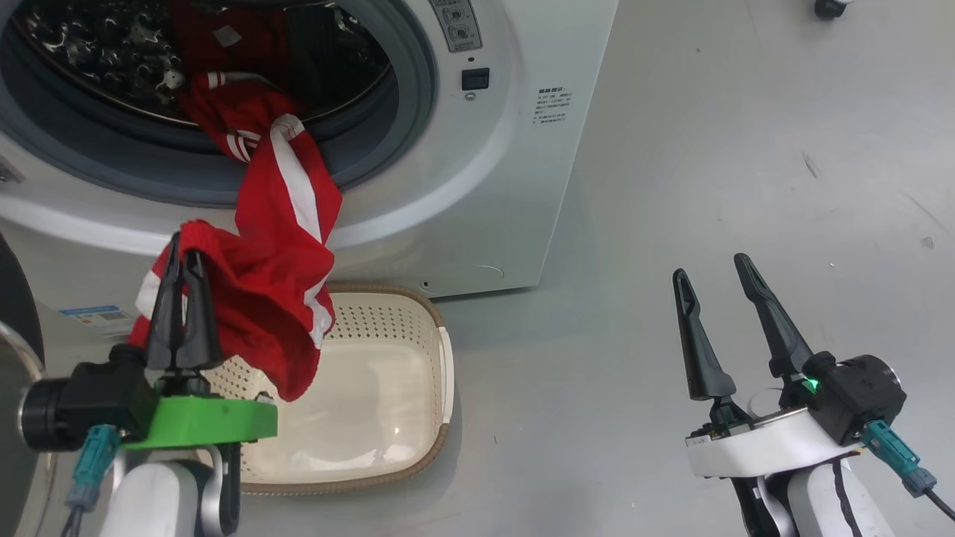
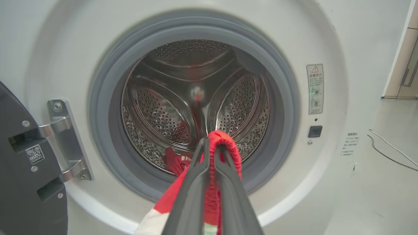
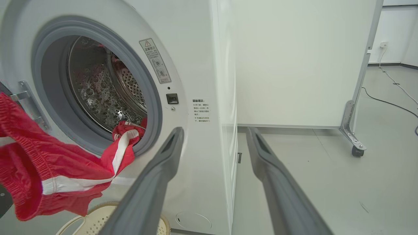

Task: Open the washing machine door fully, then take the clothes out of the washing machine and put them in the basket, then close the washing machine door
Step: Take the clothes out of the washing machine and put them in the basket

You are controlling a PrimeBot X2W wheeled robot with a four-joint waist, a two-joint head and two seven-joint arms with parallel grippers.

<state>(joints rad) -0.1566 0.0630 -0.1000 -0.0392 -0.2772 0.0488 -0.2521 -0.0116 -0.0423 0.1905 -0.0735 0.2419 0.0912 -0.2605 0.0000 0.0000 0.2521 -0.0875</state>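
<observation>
Currently: red clothes (image 1: pixel 276 298) half out of the drum (image 2: pixel 156 107), held over the basket (image 1: pixel 442 350).
Entries, left to right: washing machine door (image 2: pixel 19 182), swung wide at far left, out of the way; left pincer (image 1: pixel 186 253), clamped tight on a gathered edge of the clothes so the fabric hangs as one bunch; one striped length trails over the grey gasket (image 1: pixel 418 112) into the washing machine (image 1: pixel 507 186), so the piece is likely not yet free; basket on the floor (image 1: pixel 746 149) just before the machine, under the hanging fabric, placed to catch it; right pincer (image 1: pixel 710 267), spread wide, holding nothing, well apart.
</observation>
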